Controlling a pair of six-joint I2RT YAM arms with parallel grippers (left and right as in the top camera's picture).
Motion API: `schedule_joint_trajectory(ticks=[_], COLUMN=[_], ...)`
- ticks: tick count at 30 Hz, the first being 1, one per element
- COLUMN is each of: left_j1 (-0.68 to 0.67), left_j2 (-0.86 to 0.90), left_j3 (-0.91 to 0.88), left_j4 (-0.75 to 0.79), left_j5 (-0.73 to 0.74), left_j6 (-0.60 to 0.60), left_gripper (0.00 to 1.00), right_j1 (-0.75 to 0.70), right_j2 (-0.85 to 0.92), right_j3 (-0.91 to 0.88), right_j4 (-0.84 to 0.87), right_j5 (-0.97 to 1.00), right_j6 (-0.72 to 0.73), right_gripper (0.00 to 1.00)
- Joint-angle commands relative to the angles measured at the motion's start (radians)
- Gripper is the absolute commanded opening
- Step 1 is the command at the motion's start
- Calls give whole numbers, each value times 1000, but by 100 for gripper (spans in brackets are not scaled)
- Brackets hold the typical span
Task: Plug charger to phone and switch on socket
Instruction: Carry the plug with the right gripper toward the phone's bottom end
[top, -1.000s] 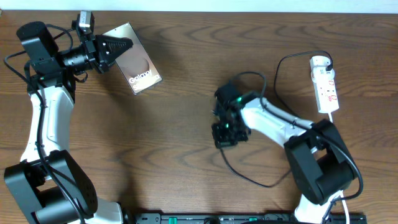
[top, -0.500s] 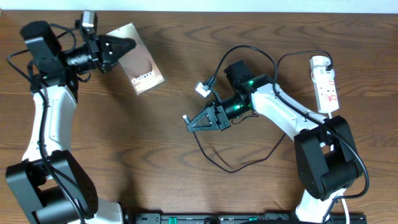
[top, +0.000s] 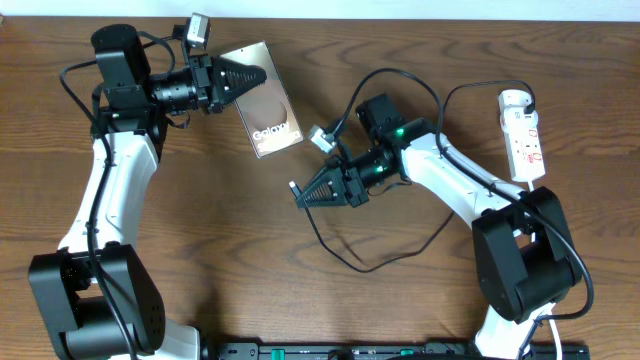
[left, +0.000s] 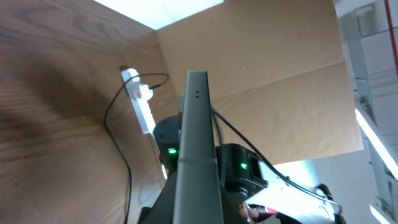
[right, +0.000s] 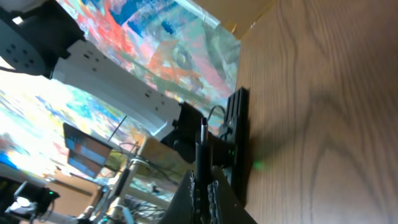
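My left gripper (top: 256, 75) is shut on the top edge of the phone (top: 271, 122), a tan-screened slab with "Galaxy" text, held above the table at upper centre-left. In the left wrist view the phone (left: 197, 143) shows edge-on between the jaws (left: 194, 208). My right gripper (top: 306, 193) is shut on the charger, whose plug tip (top: 294, 187) points left toward the phone. Its thin black cable (top: 375, 262) loops over the table. In the right wrist view the plug (right: 202, 146) sticks out of the jaws (right: 204, 190). The socket (top: 524, 135) lies at the far right.
The socket's white cord (top: 546, 182) runs down behind the right arm. The socket also shows in the left wrist view (left: 140, 102). A small wrist camera is mounted above my right gripper. The table is brown wood (top: 200, 250).
My left arm has carried the phone to the right, toward the middle. My right gripper rose from the table with the charger plug, swung left, and is still moving.
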Motion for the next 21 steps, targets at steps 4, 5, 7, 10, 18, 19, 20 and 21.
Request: schedule_joint_trajectory(ticks=[4, 5, 7, 10, 18, 19, 20, 21], left_j1=[0, 0, 2, 7, 73, 85, 98, 108], left_j2=[-10, -10, -10, -10, -10, -10, -10, -10], left_j3=[7, 7, 7, 7, 7, 7, 7, 7], left_j4=[6, 6, 10, 14, 17, 17, 16, 16], left_j5=[-16, -19, -19, -18, 68, 72, 78, 81], left_j6=[21, 24, 26, 29, 52, 60, 69, 70], left_gripper=[7, 7, 7, 7, 7, 7, 7, 7], right_j1=[0, 2, 6, 8, 8, 8, 8, 9], right_j2=[-7, -7, -7, -7, -7, -7, -7, -7], right_j3=[111, 119, 127, 127, 127, 126, 126, 126], right_j4=[117, 143, 219, 287, 323, 328, 335, 339], right_j5=[-39, -39, -39, -39, -39, -39, -39, -39], right_j6=[140, 167, 242, 307, 312, 304, 294, 285], right_gripper=[1, 1, 1, 1, 1, 1, 1, 1])
